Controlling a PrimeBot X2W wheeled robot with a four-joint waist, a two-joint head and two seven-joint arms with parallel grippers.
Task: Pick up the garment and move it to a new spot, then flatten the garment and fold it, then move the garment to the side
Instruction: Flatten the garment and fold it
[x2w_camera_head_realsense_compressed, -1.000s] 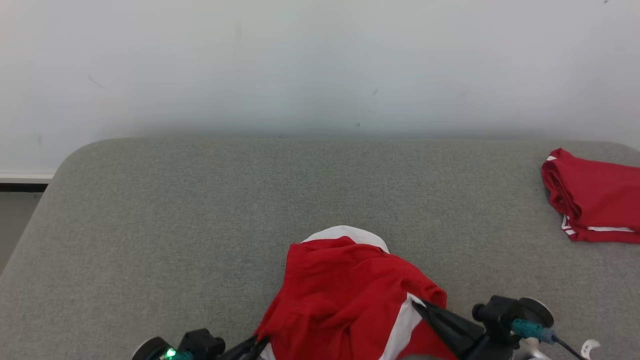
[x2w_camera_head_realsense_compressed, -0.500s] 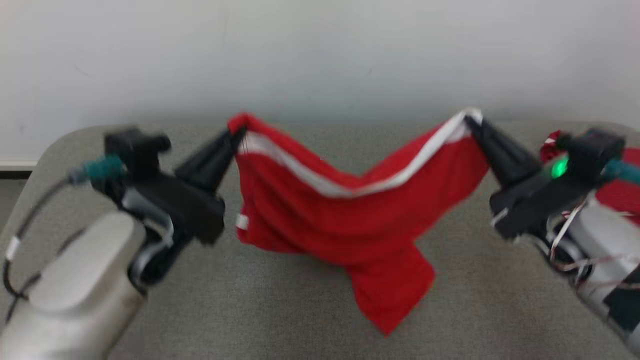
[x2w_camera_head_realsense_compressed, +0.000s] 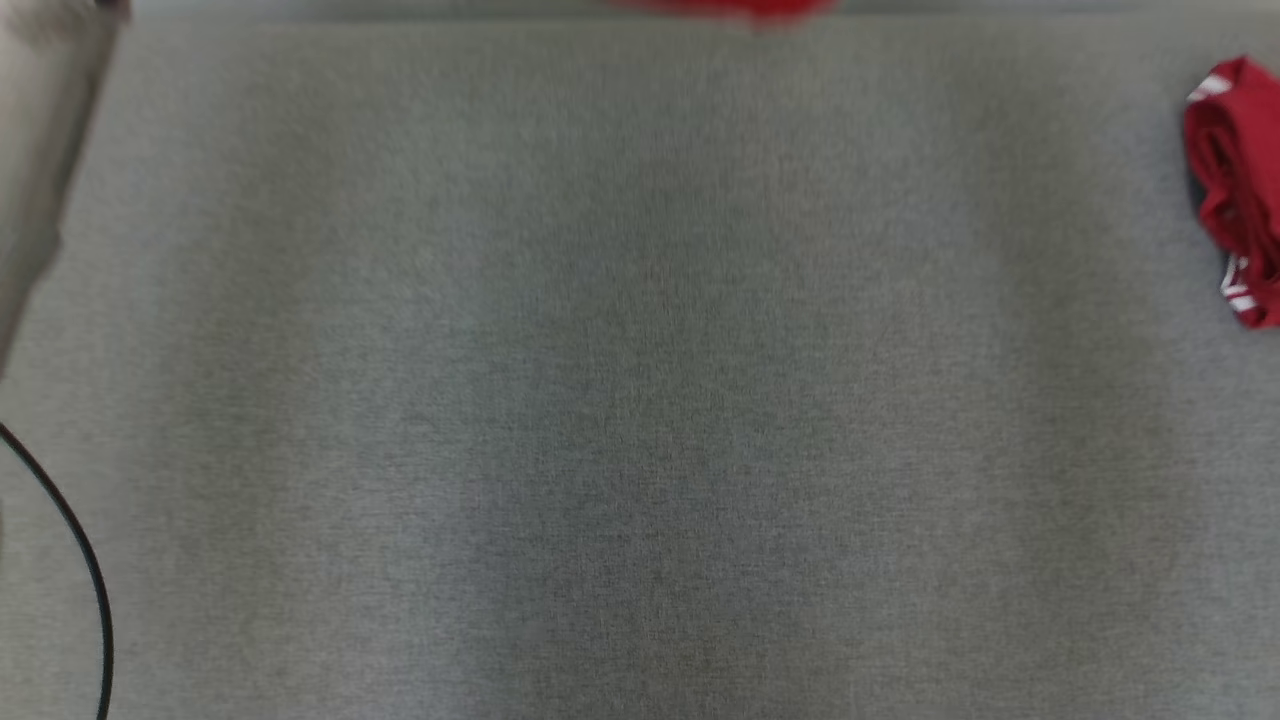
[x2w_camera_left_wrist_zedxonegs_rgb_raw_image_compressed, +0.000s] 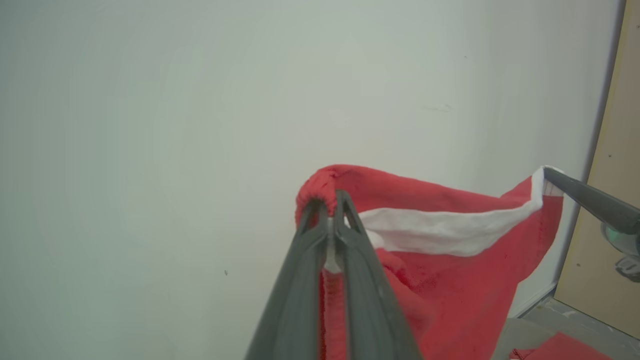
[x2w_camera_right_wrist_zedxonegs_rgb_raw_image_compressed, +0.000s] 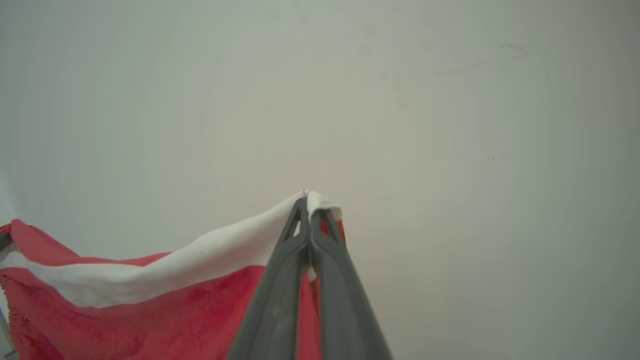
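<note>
The garment (x2w_camera_left_wrist_zedxonegs_rgb_raw_image_compressed: 450, 280) is red with a white band along its top edge and hangs spread in the air in front of a white wall. My left gripper (x2w_camera_left_wrist_zedxonegs_rgb_raw_image_compressed: 327, 202) is shut on one bunched red top corner. My right gripper (x2w_camera_right_wrist_zedxonegs_rgb_raw_image_compressed: 307, 200) is shut on the white band at the other corner of the garment (x2w_camera_right_wrist_zedxonegs_rgb_raw_image_compressed: 150, 310). In the left wrist view the right gripper's finger (x2w_camera_left_wrist_zedxonegs_rgb_raw_image_compressed: 585, 200) pinches the far white corner. In the head view, a blurred red strip of the garment (x2w_camera_head_realsense_compressed: 730, 8) shows at the top edge, above the grey table (x2w_camera_head_realsense_compressed: 640, 400).
A second red garment (x2w_camera_head_realsense_compressed: 1235, 190), bunched and with white stripes, lies at the table's right edge. My pale left forearm (x2w_camera_head_realsense_compressed: 40, 150) and a black cable (x2w_camera_head_realsense_compressed: 80, 560) cross the left side. A wooden panel (x2w_camera_left_wrist_zedxonegs_rgb_raw_image_compressed: 617, 200) stands right of the wall.
Both grippers lifted the garment off the table and spread it between them. The head camera has since tilted down, so only the garment's lower edge remains at the top.
</note>
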